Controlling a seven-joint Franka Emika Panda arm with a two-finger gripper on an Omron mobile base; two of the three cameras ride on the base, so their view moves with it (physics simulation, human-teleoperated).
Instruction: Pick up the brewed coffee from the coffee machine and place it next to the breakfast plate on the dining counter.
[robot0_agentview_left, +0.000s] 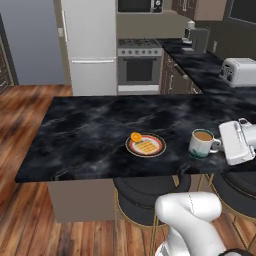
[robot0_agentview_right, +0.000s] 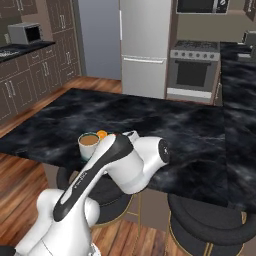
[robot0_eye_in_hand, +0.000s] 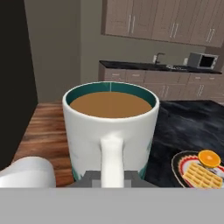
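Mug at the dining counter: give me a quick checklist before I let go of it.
1. Pincer shut on the mug by its handle: ok.
2. Mug upright, coffee level, no spill seen: ok.
3. Mug beside the breakfast plate, apart from it: ok.
4. Mug base resting on the dining counter: cannot tell; the contact is not plain.
5. Mug clear of the counter's near edge: ok in the left base view.
6. Bare counter around the mug for backing the pincer away: ok.
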